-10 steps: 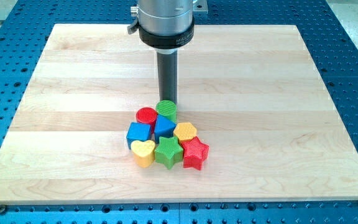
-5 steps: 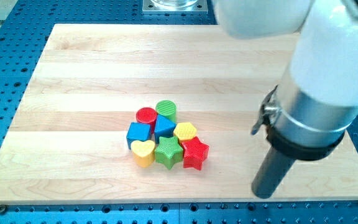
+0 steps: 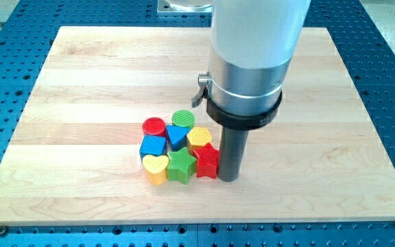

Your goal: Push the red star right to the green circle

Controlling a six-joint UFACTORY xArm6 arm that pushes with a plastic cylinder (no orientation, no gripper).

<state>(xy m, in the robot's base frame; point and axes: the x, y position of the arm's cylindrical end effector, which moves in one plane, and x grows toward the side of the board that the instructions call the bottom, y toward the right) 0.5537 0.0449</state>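
Wood board (image 3: 81, 82): my tip (image 3: 228, 178) now vs. red star (image 3: 207, 161) rt side, prev. far rt; no hand.

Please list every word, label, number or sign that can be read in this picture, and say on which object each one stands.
Black collar of the arm above the rod: faint pale lettering, too small and blurred to read.
Blocks, including the red star beside my tip: no text.
Wooden board: no text.

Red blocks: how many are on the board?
2. The red circle sits at the cluster's upper left; the red star is at its lower right, touching my tip. Others may be hidden.
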